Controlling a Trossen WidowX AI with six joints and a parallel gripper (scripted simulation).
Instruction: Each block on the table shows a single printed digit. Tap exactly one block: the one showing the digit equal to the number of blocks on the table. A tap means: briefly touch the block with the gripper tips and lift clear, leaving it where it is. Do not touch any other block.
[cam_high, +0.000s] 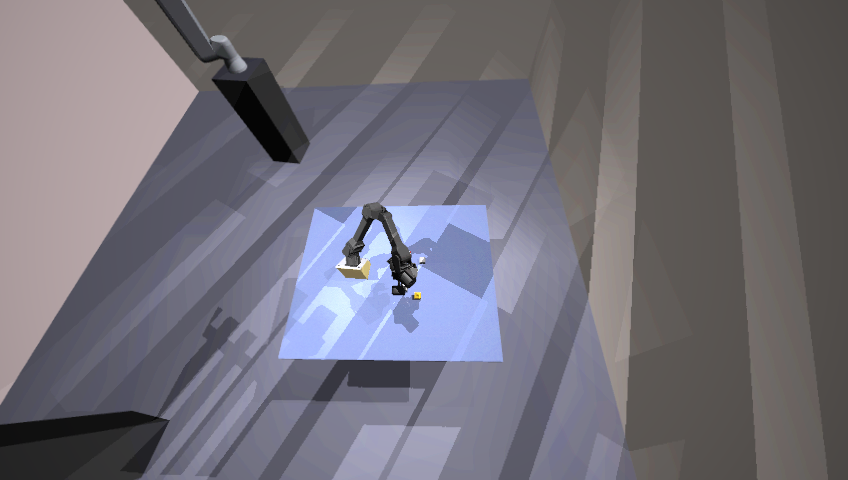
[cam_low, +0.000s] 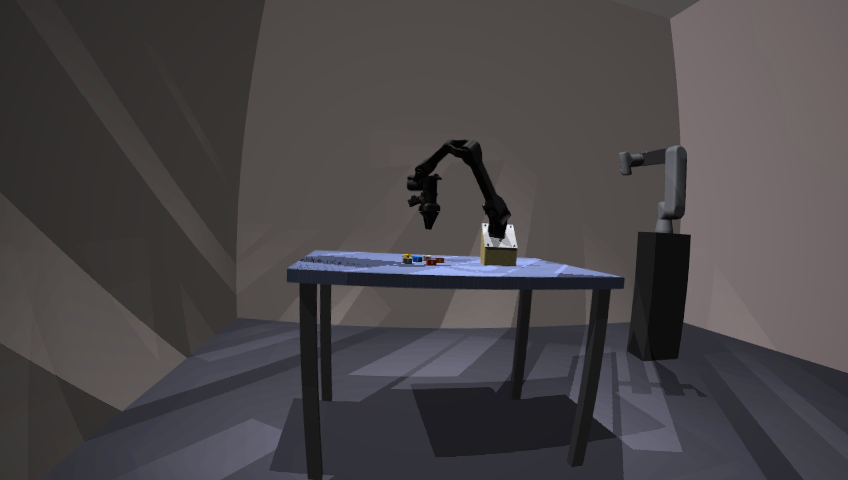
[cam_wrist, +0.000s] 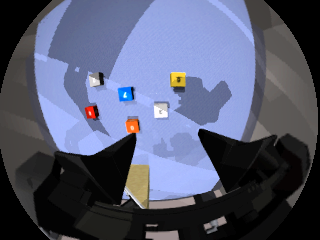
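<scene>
My gripper (cam_wrist: 168, 134) (cam_low: 429, 227) is open and empty, high above the table, pointing down. In the wrist view a yellow block (cam_wrist: 178, 79) (cam_high: 417, 295) lies upper right of centre. A white block (cam_wrist: 160, 110) lies below it, ahead of the gap between the fingers. An orange block (cam_wrist: 132, 125) appears just beyond the left fingertip. A blue block (cam_wrist: 125, 94) lies left of centre, its mark resembling a 6. A second white block (cam_wrist: 95, 79) (cam_high: 422, 260) and a red block (cam_wrist: 90, 112) are farthest left. The other digits are too small to read surely. The arm hides several blocks in the top view.
The blocks stand apart on the blue table (cam_high: 333, 350) (cam_low: 368, 278). The arm's tan base box (cam_high: 356, 272) (cam_low: 498, 256) (cam_wrist: 138, 182) stands beside them. A grey arm on a black pedestal (cam_low: 657, 297) (cam_high: 261, 107) stands off the table.
</scene>
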